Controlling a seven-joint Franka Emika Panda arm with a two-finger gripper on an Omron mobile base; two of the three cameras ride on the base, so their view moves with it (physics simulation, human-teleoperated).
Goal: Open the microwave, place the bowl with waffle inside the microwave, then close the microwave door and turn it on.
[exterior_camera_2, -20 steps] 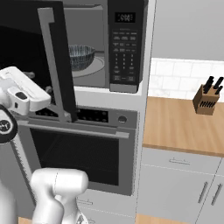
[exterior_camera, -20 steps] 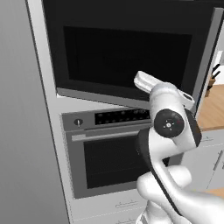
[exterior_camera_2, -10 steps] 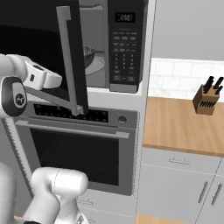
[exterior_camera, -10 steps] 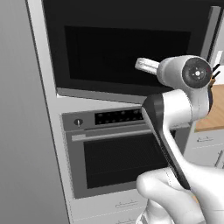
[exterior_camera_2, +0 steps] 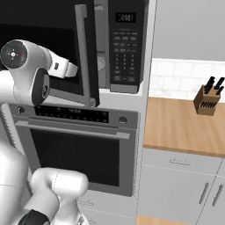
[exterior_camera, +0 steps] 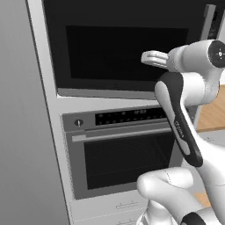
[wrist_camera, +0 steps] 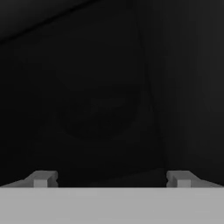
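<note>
The microwave (exterior_camera_2: 125, 48) has its keypad strip and small display on the right. The microwave door (exterior_camera: 123, 44) is a black glass panel, still slightly ajar, and its vertical grey bar handle (exterior_camera_2: 81, 48) stands at its free edge. A narrow slit of grey cavity (exterior_camera_2: 102, 61) shows between door and keypad. The bowl is hidden behind the door. My gripper (exterior_camera: 147, 57) is against the outer face of the door glass, also seen from the other side (exterior_camera_2: 72, 69). In the hand view its fingertips (wrist_camera: 41, 178) stand wide apart on dark glass, so my gripper (wrist_camera: 111, 179) is open and empty.
Below the microwave sits an oven (exterior_camera: 127, 154) with a knob and horizontal bar handle (exterior_camera_2: 74, 129). A wooden counter (exterior_camera_2: 184, 123) with a knife block (exterior_camera_2: 210, 96) lies to the right, over grey drawers. A tall grey panel (exterior_camera: 22, 132) stands at the left.
The microwave door has swung much further towards shut, and the cavity and bowl are now covered. My hand has followed it, rising and moving right in the left base view. The jaws stay open.
</note>
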